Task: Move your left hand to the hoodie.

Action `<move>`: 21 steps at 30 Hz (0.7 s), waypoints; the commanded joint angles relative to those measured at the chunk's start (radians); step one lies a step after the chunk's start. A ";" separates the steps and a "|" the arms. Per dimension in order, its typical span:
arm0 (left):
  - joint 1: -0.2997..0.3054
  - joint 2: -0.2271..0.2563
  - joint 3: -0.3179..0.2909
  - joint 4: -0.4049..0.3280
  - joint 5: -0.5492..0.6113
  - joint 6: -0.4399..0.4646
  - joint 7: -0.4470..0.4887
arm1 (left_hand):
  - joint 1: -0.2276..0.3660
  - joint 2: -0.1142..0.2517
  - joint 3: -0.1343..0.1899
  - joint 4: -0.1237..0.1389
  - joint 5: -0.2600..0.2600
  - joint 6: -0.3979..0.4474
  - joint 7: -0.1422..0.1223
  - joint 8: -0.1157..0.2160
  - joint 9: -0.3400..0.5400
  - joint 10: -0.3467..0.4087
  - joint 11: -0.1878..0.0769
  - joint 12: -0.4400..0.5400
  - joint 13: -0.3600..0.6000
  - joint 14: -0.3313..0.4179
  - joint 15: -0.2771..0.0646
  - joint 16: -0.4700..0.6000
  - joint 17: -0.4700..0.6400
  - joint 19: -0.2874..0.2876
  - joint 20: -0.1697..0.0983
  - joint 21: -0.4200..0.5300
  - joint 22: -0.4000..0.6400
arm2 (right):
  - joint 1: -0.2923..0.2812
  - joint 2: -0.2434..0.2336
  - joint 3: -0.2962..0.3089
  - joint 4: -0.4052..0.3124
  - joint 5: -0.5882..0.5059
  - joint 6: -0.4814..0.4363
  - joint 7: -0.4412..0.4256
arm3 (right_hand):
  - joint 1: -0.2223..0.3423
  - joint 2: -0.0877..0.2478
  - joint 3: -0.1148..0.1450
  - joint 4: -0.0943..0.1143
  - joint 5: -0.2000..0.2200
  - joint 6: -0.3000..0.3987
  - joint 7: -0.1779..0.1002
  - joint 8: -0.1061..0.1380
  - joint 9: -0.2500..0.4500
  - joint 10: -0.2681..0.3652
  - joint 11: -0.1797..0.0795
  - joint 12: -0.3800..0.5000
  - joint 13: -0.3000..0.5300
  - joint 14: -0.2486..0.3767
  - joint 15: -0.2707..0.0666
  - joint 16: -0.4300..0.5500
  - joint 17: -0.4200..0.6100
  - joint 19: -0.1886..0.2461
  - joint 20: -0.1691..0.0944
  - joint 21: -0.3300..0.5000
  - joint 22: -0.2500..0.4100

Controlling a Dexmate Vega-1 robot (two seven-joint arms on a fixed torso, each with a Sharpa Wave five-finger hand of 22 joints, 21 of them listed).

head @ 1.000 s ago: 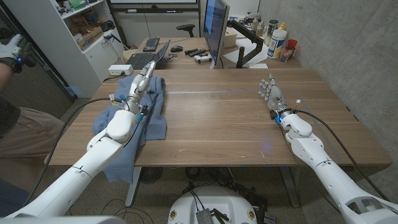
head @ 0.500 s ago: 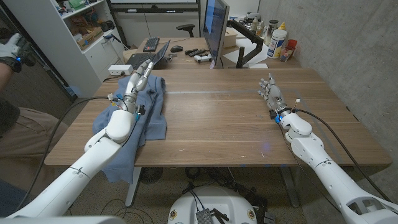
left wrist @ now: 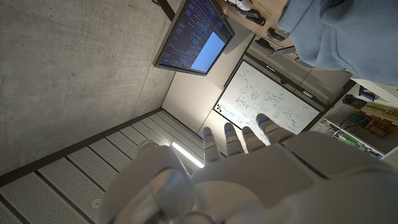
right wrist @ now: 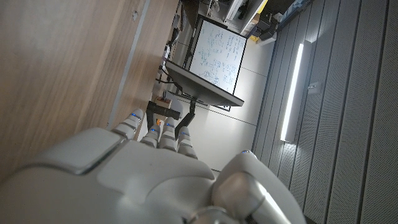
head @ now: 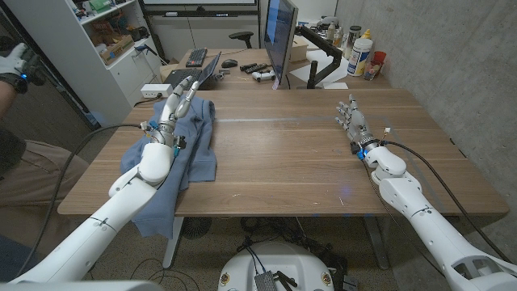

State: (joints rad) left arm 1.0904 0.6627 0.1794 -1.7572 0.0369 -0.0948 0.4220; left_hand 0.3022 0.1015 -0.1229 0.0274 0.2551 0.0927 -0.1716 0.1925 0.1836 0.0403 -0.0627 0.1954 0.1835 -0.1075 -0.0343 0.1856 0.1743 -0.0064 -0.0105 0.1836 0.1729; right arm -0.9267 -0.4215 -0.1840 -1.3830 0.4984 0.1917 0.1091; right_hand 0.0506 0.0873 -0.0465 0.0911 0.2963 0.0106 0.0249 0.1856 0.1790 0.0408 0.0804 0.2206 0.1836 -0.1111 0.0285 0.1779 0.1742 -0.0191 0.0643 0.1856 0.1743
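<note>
left arm is extended forward at the table's left side, its left hand (head: 178,101) raised with fingers spread apart and nothing held. right arm is stretched along the right side; right hand (head: 353,119) is held upright, fingers straight, nothing grasped.

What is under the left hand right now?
The blue hoodie lies under the left hand, spread over the table and hanging off its near edge. The fingers do not touch the cloth. The tabletop beneath the hoodie is covered.
</note>
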 commanded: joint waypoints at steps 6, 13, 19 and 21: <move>-0.031 0.020 0.038 -0.026 0.130 0.133 0.017 | 0.003 -0.007 -0.004 -0.008 -0.003 -0.018 -0.006 -0.005 0.004 -0.015 0.001 0.000 0.003 -0.022 -0.056 -0.005 0.005 -0.015 -0.006 0.001 0.003 | -0.005 -0.002 0.004 -0.008 0.005 -0.007 -0.007 | 0.002 0.013 0.003 0.005 -0.001 0.001 -0.002 0.004 0.006 -0.006 -0.002 -0.003 0.003 -0.010 -0.001 0.002 0.005 -0.007 0.006 0.007 0.005; -0.038 0.027 0.040 -0.028 0.164 0.148 0.035 | 0.001 -0.007 -0.004 -0.009 -0.004 -0.017 -0.006 -0.004 0.004 -0.016 0.001 0.000 0.003 -0.029 -0.053 -0.006 0.005 -0.018 -0.004 0.001 0.002 | -0.002 0.004 0.003 0.002 0.007 -0.003 -0.005 | 0.001 0.014 0.003 0.005 -0.002 0.001 -0.002 0.004 0.006 -0.006 -0.001 -0.003 0.003 -0.011 -0.002 0.002 0.005 -0.008 0.008 0.007 0.005; -0.042 0.015 0.052 -0.018 0.191 0.165 0.064 | 0.001 -0.007 -0.004 -0.009 -0.004 -0.013 -0.006 -0.001 0.004 -0.017 0.000 0.001 0.003 -0.040 -0.049 -0.009 0.005 -0.017 -0.001 0.003 0.002 | -0.008 0.005 0.004 0.000 0.008 -0.003 -0.009 | 0.001 0.014 0.003 0.005 -0.002 0.001 -0.003 0.004 0.006 -0.006 -0.003 -0.003 0.003 -0.010 -0.001 0.003 0.005 -0.009 0.008 0.007 0.005; -0.043 0.010 0.058 -0.022 0.208 0.193 0.075 | 0.002 -0.008 -0.004 -0.010 -0.004 -0.010 -0.006 0.000 0.004 -0.017 0.001 0.001 0.003 -0.043 -0.048 -0.009 0.005 -0.017 -0.001 0.003 0.002 | -0.009 0.007 0.006 0.003 0.012 -0.002 -0.005 | 0.000 0.014 0.003 0.005 -0.002 0.000 -0.003 0.004 0.006 -0.006 -0.002 -0.003 0.003 -0.010 -0.001 0.003 0.005 -0.009 0.008 0.007 0.005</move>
State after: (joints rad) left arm 1.0570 0.6827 0.2174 -1.7804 0.1832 0.0416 0.4565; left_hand 0.3021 0.1015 -0.1270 0.0233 0.2514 0.0817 -0.1751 0.1885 0.1836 0.0310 -0.0609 0.1954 0.1835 -0.1369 -0.0336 0.1772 0.1743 -0.0169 -0.0106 0.1836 0.1721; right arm -0.9305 -0.4205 -0.1818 -1.3860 0.5037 0.1859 0.1040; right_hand 0.0506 0.0873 -0.0465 0.0911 0.2963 0.0106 0.0250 0.1856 0.1789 0.0408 0.0805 0.2206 0.1836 -0.1110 0.0284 0.1779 0.1742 -0.0262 0.0715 0.1856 0.1743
